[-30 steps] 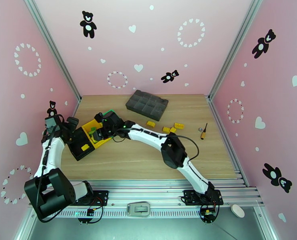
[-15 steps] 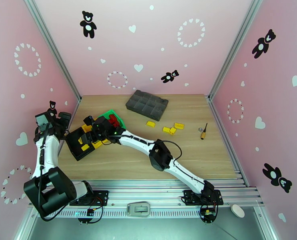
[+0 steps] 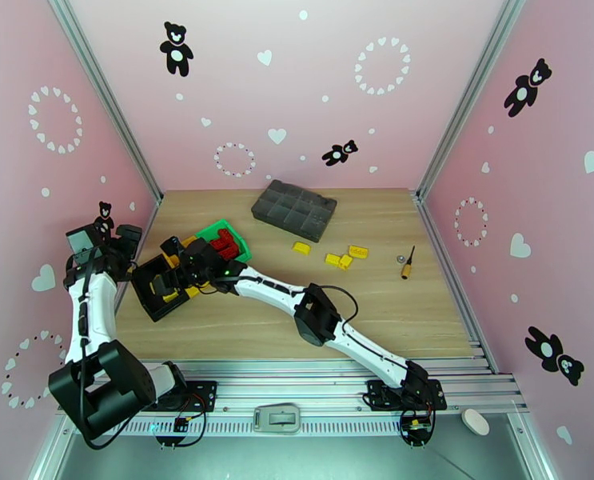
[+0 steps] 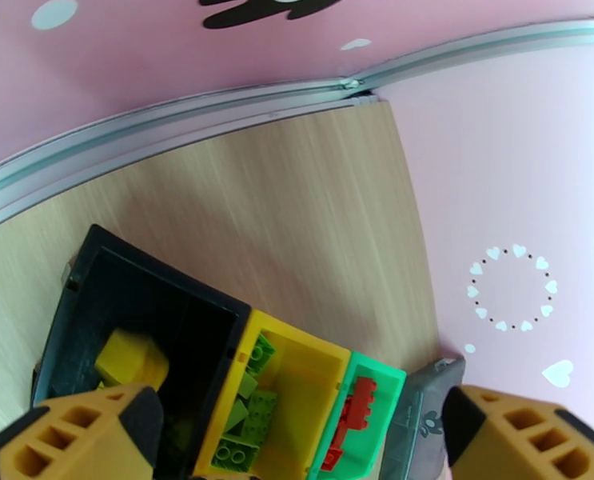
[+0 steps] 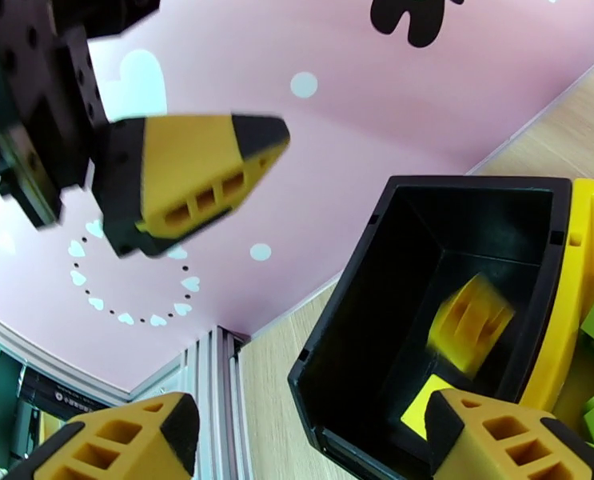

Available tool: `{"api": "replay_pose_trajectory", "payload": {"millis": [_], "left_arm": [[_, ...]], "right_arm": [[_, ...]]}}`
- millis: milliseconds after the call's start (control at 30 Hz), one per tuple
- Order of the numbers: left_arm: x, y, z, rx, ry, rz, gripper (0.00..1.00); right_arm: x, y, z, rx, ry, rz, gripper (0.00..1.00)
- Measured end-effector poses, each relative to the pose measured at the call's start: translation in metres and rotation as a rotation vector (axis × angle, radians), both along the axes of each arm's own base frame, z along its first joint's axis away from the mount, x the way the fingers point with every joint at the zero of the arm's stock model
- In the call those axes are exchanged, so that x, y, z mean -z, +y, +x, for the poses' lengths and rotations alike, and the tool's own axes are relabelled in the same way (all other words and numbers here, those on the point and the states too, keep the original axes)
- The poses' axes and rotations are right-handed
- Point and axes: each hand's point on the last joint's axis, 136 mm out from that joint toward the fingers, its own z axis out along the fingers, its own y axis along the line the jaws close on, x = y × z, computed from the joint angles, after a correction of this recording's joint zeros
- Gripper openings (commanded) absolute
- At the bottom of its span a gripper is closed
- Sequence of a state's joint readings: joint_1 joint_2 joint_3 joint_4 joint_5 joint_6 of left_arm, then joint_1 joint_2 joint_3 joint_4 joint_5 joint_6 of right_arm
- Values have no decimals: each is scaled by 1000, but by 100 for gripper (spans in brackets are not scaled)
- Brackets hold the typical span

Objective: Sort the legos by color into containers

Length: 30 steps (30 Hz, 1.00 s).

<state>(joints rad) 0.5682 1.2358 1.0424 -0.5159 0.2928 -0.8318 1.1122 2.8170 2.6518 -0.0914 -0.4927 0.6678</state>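
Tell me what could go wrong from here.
1. The right hand hangs over the black bin, close to the left hand; pulling back could knock either one.
2. The yellow brick in that bin looks blurred, perhaps mid-drop; it might bounce out.

Yellow lego, blurred, inside the black container.

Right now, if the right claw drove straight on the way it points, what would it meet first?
Probably the black bin, its near wall, just ahead of the open right claw; a yellow brick shows inside it. Depth is unclear.
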Motion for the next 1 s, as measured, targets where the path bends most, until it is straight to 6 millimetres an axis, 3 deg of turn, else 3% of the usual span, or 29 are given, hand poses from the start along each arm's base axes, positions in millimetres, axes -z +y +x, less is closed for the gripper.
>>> {"api": "replay_pose_trajectory", "payload": {"millis": [200,367,533,633,733,867,1000], "left_arm": [[-2,-10,1,49,-29,-16,98],[6,-25,-3,87,-25,-21,98],[6,-71,12,233,-20,14,96],[8,-110,20,341,-9,49,95],[11,-156,25,460,5,92,93],[31,-222,30,626,47,154,91],[71,-300,25,816,141,228,89]], "right_arm": [[15,-26,-2,15,-61,-140,76],[-9,-65,-9,42,-138,-214,75],[-43,-110,1,141,-236,-274,71],[-45,-150,19,231,-244,-346,71],[-19,-217,53,363,-207,-473,71],[34,-326,94,562,-106,-674,75],[68,-415,101,709,-6,-826,77]]}}
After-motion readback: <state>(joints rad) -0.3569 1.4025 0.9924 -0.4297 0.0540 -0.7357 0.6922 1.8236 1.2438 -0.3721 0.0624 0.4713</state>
